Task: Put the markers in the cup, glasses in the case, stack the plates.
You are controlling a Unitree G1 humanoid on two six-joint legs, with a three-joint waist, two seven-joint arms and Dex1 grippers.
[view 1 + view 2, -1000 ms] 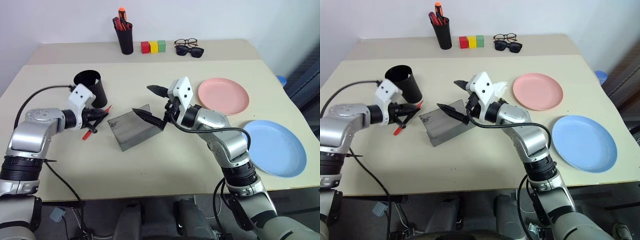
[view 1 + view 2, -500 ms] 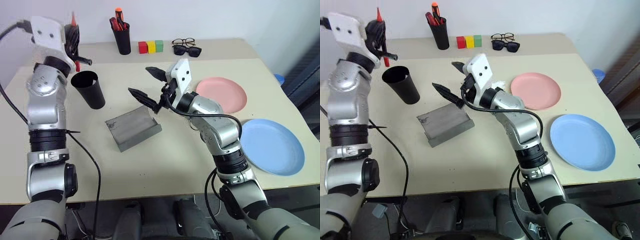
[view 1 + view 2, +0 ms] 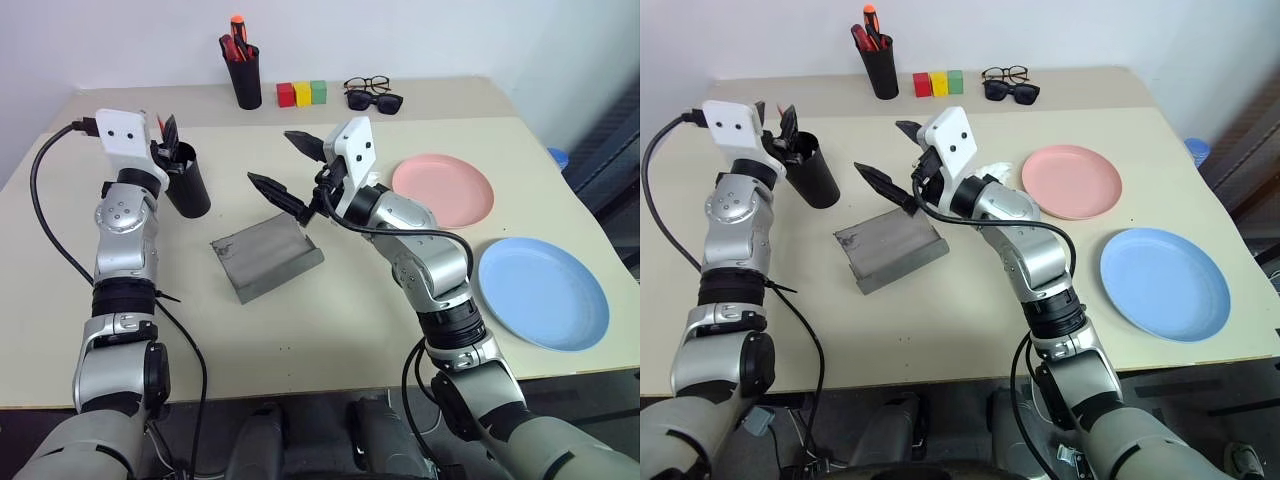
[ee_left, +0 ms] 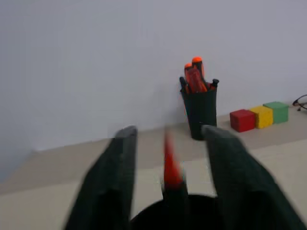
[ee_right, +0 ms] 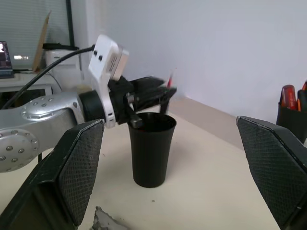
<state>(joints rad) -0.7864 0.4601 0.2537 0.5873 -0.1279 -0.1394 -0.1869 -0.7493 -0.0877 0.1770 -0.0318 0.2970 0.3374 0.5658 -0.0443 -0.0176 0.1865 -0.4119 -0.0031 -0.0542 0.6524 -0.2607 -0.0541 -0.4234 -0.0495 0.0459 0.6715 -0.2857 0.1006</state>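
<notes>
A slim red marker (image 4: 171, 165) is seen upright between the parted left gripper (image 4: 168, 158), directly above the matte black plastic cup (image 3: 187, 178); the right gripper (image 3: 285, 165) is held wide apart, empty.

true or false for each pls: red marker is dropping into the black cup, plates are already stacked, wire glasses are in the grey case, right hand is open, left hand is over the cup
1. The red marker is at the black cup: true.
2. Plates are stacked: false; the pink plate and blue plate lie apart.
3. Wire glasses are in the grey case: false; they sit at the table's far edge by the sunglasses.
4. Right hand is open: true.
5. Left hand is over the cup: true.
</notes>
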